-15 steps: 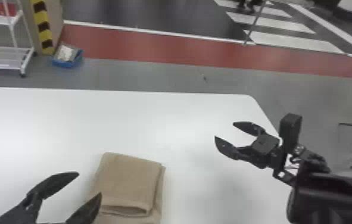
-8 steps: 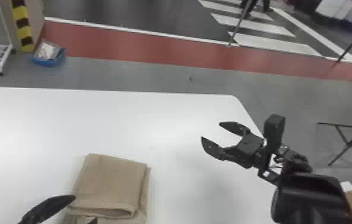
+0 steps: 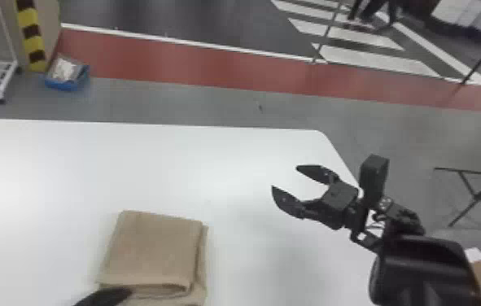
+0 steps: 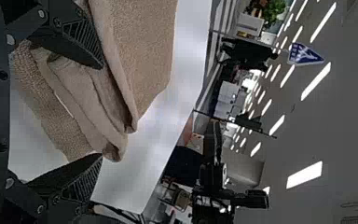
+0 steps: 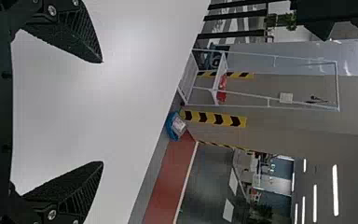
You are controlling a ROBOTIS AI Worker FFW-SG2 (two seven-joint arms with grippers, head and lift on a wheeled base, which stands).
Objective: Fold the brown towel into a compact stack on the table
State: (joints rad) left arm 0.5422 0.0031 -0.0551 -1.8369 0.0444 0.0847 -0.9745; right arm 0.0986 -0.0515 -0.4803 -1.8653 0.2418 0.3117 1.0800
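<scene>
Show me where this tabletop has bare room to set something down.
The white table is bare between its far edge and the brown towel, and again between the towel and the right gripper. It is crowded at the towel's near side, where the open left gripper is at the folds.

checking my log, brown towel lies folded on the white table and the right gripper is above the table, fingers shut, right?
Not quite: the head view shows the right gripper with its fingers spread open, above the white table; the brown towel does lie folded on it.
</scene>
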